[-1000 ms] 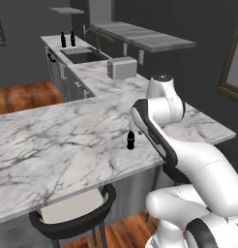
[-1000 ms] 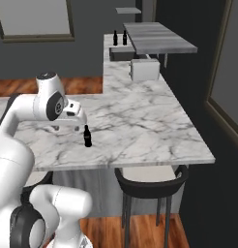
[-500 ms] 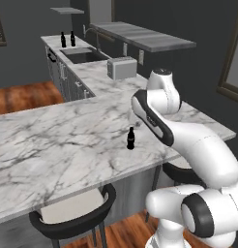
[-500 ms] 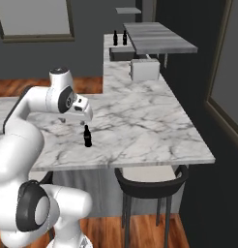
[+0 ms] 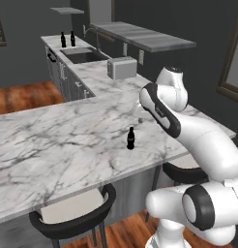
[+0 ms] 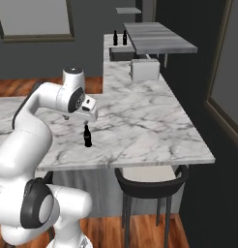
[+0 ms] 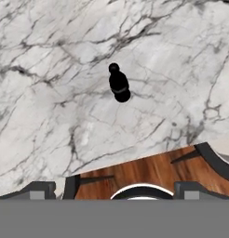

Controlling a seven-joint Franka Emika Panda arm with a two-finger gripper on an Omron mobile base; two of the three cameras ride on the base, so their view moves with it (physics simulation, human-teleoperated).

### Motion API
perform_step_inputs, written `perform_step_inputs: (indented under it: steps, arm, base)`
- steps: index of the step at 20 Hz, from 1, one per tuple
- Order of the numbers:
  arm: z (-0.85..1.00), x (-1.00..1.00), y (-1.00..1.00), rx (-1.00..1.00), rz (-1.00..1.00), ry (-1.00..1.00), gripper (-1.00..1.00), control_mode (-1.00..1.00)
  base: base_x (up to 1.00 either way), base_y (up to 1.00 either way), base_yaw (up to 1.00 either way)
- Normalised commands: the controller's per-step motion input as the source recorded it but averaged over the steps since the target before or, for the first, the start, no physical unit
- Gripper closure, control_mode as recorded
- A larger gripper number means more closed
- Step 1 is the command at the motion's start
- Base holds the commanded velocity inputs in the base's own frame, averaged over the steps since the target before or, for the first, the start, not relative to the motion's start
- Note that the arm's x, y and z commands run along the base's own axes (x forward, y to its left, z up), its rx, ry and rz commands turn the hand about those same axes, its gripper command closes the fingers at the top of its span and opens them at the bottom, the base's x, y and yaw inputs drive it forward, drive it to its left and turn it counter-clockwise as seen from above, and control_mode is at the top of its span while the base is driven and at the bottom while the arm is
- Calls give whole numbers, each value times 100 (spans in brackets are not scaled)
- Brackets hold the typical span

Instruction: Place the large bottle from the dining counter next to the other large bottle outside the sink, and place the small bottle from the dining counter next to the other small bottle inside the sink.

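arm (image 6: 53, 99) swung up — hand above small bottle (image 6: 87, 136).

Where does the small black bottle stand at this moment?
The small black bottle stands upright on the dining counter, near its stool-side edge, just below the open gripper in the right base view.

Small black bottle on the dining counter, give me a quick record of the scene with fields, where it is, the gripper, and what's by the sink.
small bottle: black small bottle, upright on the dining counter, near the stool-side edge
gripper: gripper open, above the bottle, holding nothing
sink area: sink at the far counter, two dark bottles standing behind it
other items: toaster on the counter; stool at the counter edge
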Motion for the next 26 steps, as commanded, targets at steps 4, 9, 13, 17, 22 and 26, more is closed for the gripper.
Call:
perform_step_inputs:
  steps: [4,9,13,17,22,26]
  arm:
    - [-4,27,0,-3,0,0,-100,-100]
    - [-6,40,0,-5,0,3,-100,-100]
    - [-9,38,0,-5,0,6,-100,-100]
    - [-6,34,0,0,0,0,-100,-100]
    - [-23,47,6,0,0,0,-100,-100]
    - [-23,42,12,0,0,0,-100,-100]
  base:
    - [0,0,0]
    - [0,0,0]
    - [0,0,0]
    - [0,0,0]
    - [0,0,0]
    - [0,0,0]
